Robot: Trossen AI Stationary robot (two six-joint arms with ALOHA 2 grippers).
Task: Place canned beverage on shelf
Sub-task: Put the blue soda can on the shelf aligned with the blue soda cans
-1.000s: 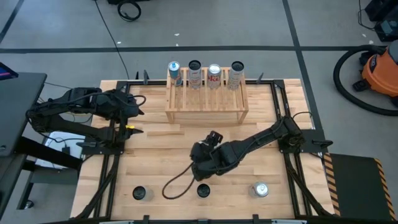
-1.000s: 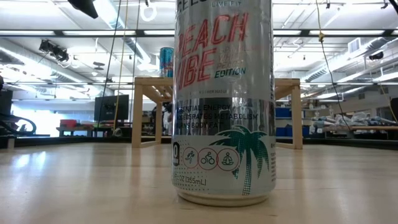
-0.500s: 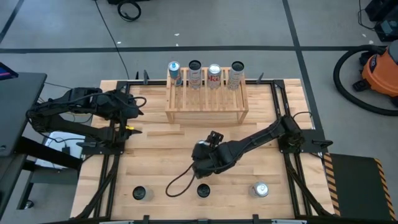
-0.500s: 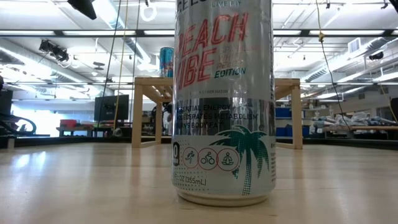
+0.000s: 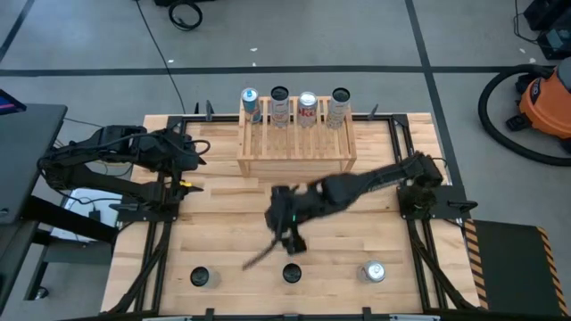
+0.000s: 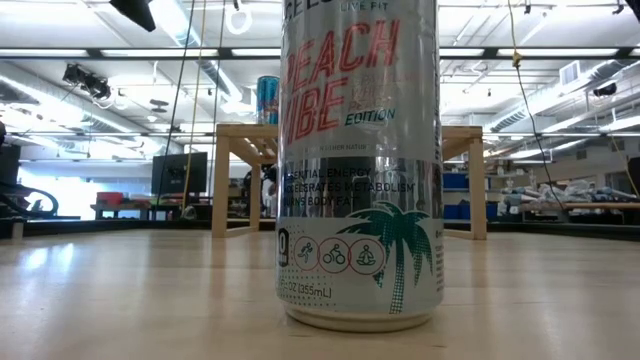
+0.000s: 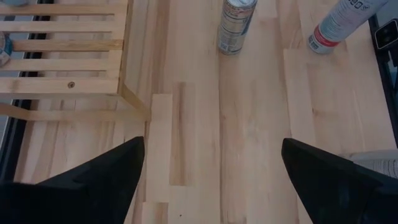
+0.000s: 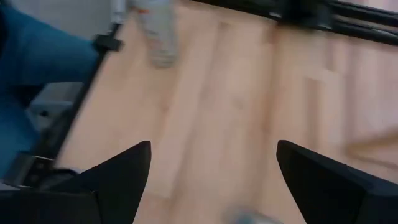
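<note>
Your shelf (image 5: pixel 296 143), a low light-wood slatted rack, sits at the table's (image 5: pixel 223 223) far edge with four cans (image 5: pixel 294 107) along its back. Three more cans (image 5: pixel 292 272) stand near the front edge. The low view alone reads the middle one: silver, a teal palm, "Peach Vibe". Your right gripper (image 5: pixel 293 241) hangs between it and the shelf, fingers wide and empty. Your left gripper (image 7: pixel 208 180) waits left of the shelf, fingers wide.

Bright, even overhead light; right wrist view motion-blurred, others sharp.
</note>
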